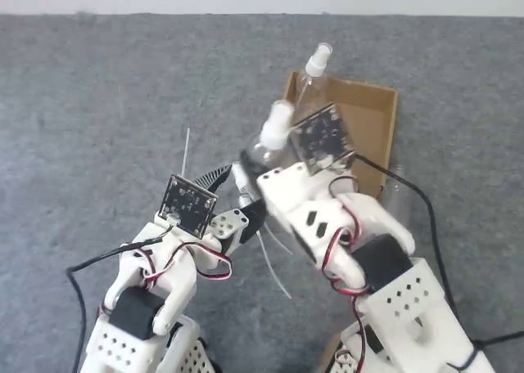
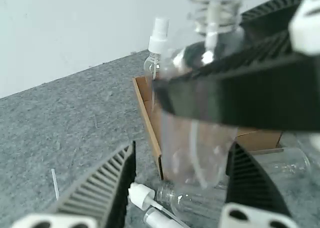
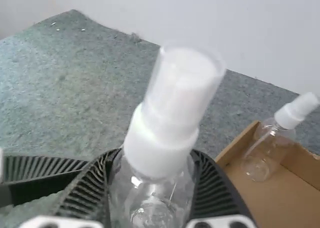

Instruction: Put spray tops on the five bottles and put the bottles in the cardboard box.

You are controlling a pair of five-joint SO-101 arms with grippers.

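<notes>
Below, grey carpet (image 1: 98,87), white wall (image 2: 60,23) (right tool (image 3: 152,180) tight around bottle (image 3: 150,203), left tool (image 2: 182,155) agape)

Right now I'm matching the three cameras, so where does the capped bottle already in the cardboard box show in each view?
High view: capped bottle, upper middle, in the far left corner of the cardboard box.
Left wrist view: capped bottle beyond the held bottle, over the box wall.
Right wrist view: capped bottle inside the box, beyond the held bottle.
Shared landmark: the cardboard box.
</notes>
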